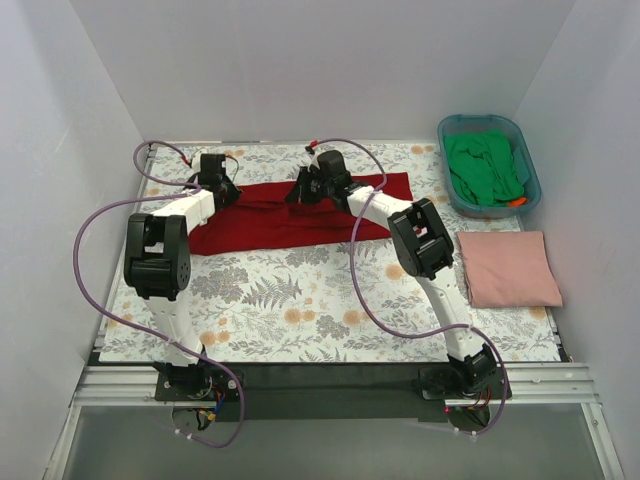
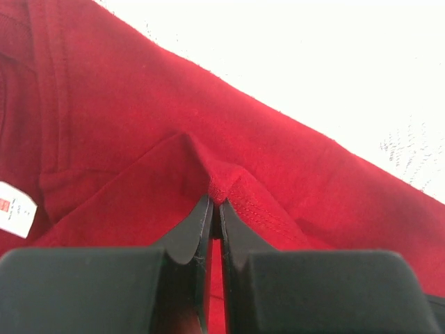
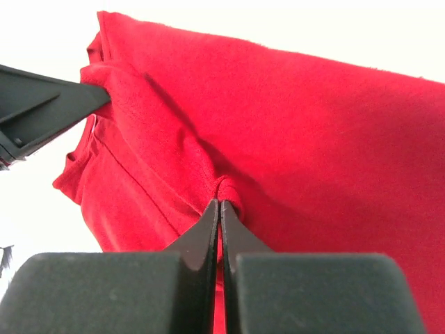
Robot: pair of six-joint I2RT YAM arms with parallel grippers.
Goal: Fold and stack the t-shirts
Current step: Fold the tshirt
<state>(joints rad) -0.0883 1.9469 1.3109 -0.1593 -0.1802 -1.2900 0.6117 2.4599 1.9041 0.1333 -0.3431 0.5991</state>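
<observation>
The deep red t-shirt (image 1: 290,215) lies as a long folded band across the far middle of the table. My left gripper (image 1: 226,192) is shut on a pinch of its cloth (image 2: 221,189) near its left part; a white neck label (image 2: 14,209) shows at the left. My right gripper (image 1: 305,190) is shut on a fold of the same shirt (image 3: 229,188) near its middle. The left gripper's finger (image 3: 49,111) shows in the right wrist view. A pale pink t-shirt (image 1: 508,268) lies folded at the right. Green t-shirts (image 1: 485,168) fill the tub.
A teal plastic tub (image 1: 530,165) stands at the far right corner, with something orange in it. The floral table cover (image 1: 290,300) is bare in front of the red shirt. White walls close in the left, back and right sides.
</observation>
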